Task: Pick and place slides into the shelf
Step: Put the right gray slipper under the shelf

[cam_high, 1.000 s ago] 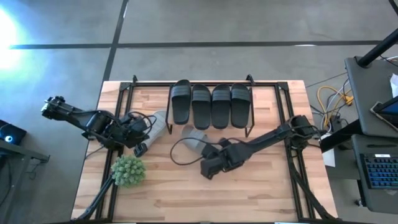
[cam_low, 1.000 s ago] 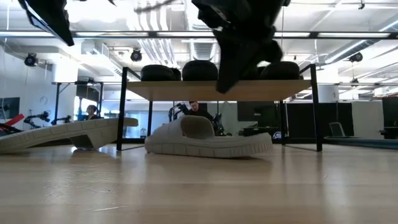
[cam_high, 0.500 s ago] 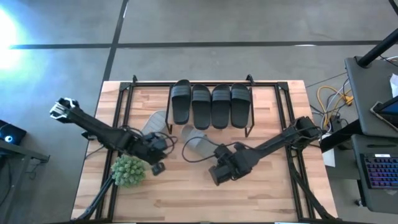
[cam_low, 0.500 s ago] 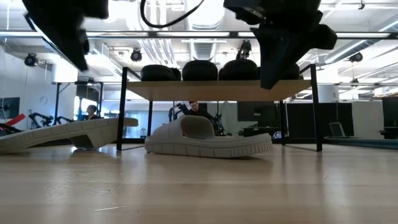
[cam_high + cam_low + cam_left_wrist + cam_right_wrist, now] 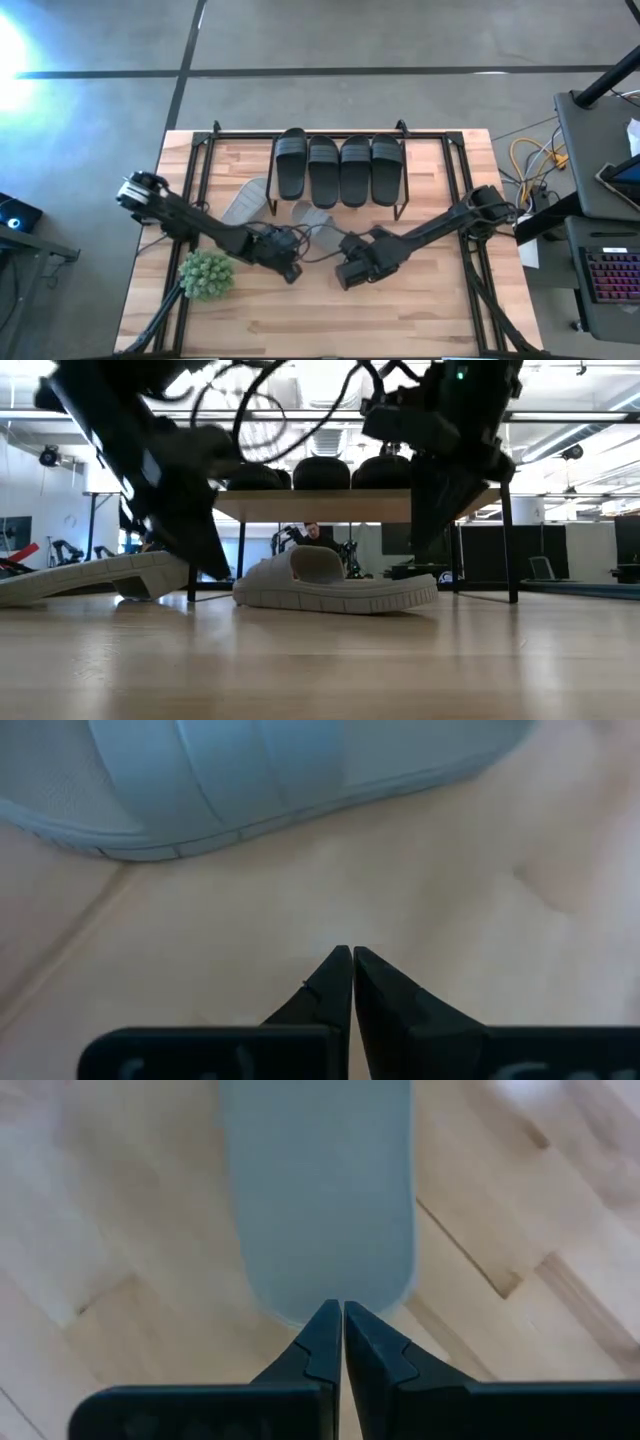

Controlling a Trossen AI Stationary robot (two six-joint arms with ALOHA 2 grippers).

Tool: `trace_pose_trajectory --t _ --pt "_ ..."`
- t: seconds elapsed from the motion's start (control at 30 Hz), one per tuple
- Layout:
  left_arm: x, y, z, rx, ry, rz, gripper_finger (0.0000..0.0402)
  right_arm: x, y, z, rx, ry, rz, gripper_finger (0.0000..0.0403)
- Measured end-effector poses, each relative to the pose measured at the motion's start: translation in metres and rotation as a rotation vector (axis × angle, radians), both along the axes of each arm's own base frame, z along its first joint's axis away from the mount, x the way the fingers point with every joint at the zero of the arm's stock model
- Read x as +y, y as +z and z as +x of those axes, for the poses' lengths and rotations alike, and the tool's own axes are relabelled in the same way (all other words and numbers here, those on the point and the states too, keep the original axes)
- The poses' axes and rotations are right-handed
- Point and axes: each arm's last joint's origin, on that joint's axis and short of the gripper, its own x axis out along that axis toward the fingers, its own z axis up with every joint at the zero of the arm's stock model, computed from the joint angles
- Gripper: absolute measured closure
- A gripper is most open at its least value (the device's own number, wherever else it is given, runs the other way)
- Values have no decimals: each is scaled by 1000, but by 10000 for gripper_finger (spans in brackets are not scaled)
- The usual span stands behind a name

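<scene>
Four black slides (image 5: 338, 168) lie side by side on the shelf's wood top (image 5: 350, 505). One grey slide (image 5: 312, 226) lies flat on its sole on the table in front of the shelf, and shows in the low view (image 5: 335, 585). The other grey slide (image 5: 245, 200) lies tilted by the shelf's left leg, one end raised (image 5: 100, 575). My left gripper (image 5: 291, 270) is shut and empty, low over the table, near of the flat grey slide (image 5: 250, 780). My right gripper (image 5: 345, 277) is shut and empty just right of it, pointing at that slide's end (image 5: 320, 1210).
A small green spiky plant (image 5: 206, 273) stands at the near left, beside my left arm. Black frame rods (image 5: 470, 270) run along the table's left and right sides. Bare wood lies along the near edge (image 5: 330, 325). People and equipment show in the room behind.
My left gripper has swung from beside the tilted grey slide toward the table's right and near edges and has come down low by the flat grey slide. My right gripper has gone down a little. Both slides have stayed where they were.
</scene>
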Motion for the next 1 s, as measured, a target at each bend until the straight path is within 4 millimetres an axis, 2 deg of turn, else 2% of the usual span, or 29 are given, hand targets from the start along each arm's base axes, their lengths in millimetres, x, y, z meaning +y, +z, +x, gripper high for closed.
trace_pose_trajectory --t 0.27,0.43,0.53,0.77,0.93,1.0 --pt "21 -17 19 10 122 76 402 -5 -22 5 -77 112 -13 394" --pt "38 -23 28 -6 138 100 402 -13 -39 9 -137 170 86 394" --pt "48 -23 33 -18 137 121 402 -14 -41 11 -157 181 135 394" --pt "68 -17 35 -20 131 160 402 -5 -31 26 -279 314 254 394" --pt "63 -1 26 -8 74 101 402 0 -12 29 -281 290 218 394" --pt "56 8 20 -9 49 94 402 3 3 25 -281 282 188 394"
